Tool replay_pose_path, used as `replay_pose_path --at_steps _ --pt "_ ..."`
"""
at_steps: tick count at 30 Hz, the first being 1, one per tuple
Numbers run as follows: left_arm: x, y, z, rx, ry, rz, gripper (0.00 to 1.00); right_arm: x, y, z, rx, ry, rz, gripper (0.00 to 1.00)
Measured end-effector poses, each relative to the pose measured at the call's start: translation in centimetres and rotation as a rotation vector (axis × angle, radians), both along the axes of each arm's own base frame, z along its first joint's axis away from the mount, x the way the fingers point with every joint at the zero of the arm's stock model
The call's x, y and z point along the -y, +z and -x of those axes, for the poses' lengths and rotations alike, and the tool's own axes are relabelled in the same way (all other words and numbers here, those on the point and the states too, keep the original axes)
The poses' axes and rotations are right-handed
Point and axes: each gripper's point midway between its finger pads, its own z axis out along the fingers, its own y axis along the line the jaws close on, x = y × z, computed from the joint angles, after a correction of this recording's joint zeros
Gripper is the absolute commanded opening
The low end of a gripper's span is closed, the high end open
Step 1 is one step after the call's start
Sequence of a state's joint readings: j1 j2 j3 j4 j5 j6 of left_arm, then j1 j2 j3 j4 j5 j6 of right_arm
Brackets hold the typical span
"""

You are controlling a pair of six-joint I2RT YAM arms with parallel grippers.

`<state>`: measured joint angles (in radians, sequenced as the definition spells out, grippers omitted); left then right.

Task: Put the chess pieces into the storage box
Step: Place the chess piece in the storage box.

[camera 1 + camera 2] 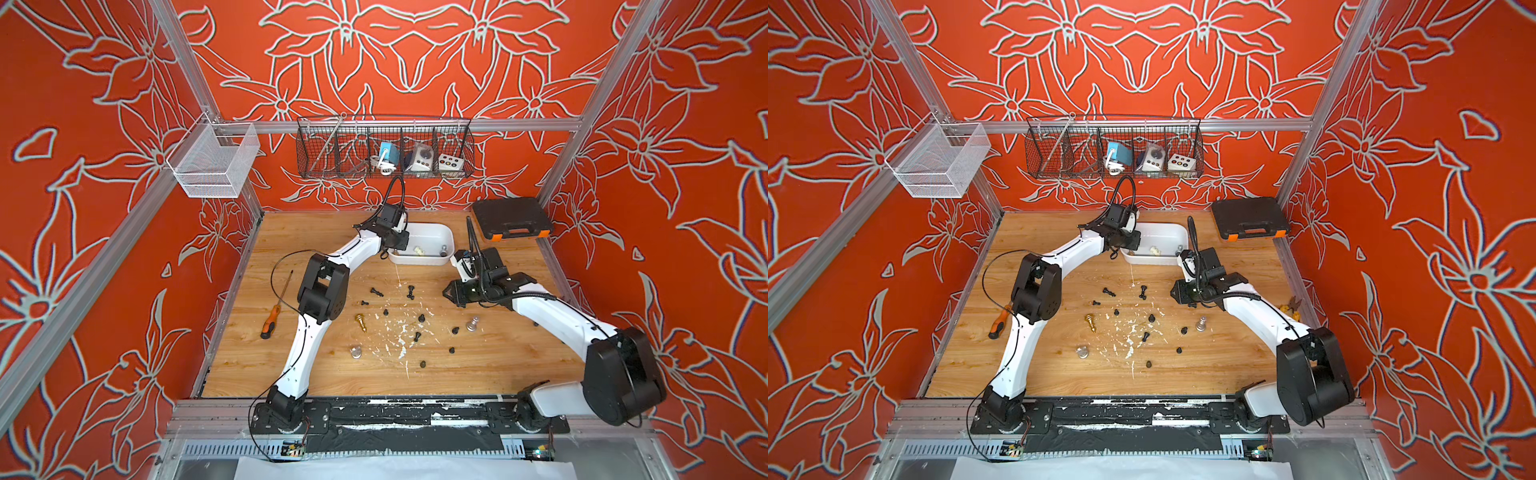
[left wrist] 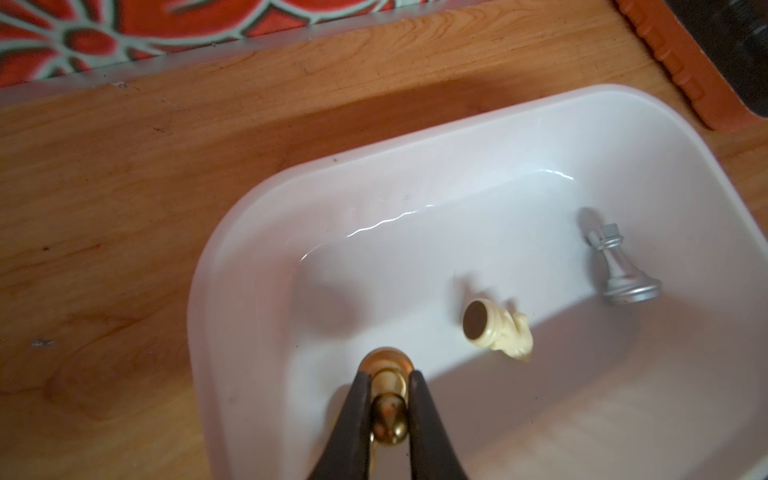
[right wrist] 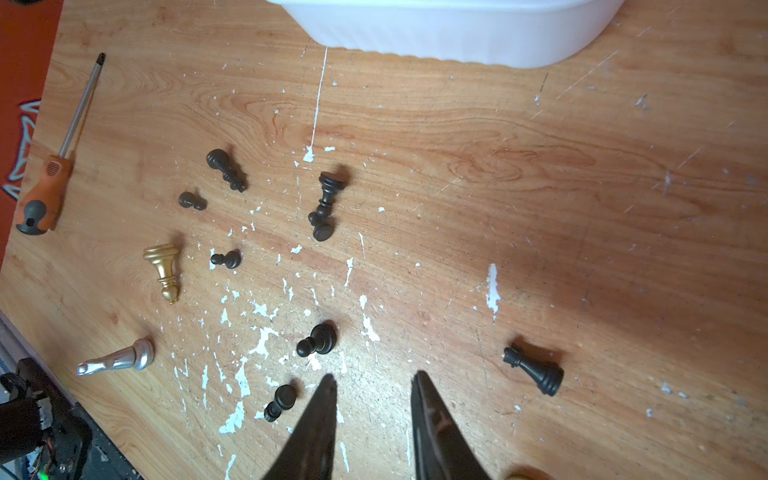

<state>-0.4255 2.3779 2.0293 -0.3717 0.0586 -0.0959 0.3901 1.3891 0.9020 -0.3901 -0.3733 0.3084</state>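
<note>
Your left gripper [image 2: 388, 376] is pinching a small gold turned chess piece [image 2: 388, 419] by its neck, with the two black fingers pressed against either side of it. The piece's long axis runs in line with the fingers, its round base leading and pointing toward the inside of the white shallow plastic storage box [image 2: 415, 166]. Your next move turns on this: the piece hangs within the rim, at the end of the box on this arm's side. The end wall is just beside it and the open floor stretches away ahead. A top view shows the arm reaching to that same end of the box [image 1: 432, 235]. I judge that you need only let the fingers part, and no further reach looks necessary. Released this close to the wall, though, the base could glance off it and the piece could roll.

Two pieces lie in the box, both well apart from the gold one. A cream knight [image 2: 498, 332] is on its side mid-floor, and a silver piece [image 2: 619, 270] is near the far end.

Your right gripper [image 3: 374, 376] is spread and empty above the wooden tabletop [image 3: 540, 187]. A black pawn [image 3: 316, 345] lies on its side near one fingertip, so this is the nearer arm for the scattered pieces.
</note>
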Motion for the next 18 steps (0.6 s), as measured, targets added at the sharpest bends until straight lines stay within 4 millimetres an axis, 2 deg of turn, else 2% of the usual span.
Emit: replay_pose_path --at_steps 18 --pt "-0.27 0.25 -0.42 0.011 0.014 0.010 0.22 0.13 0.04 -0.07 0.005 -0.005 0.006 0.33"
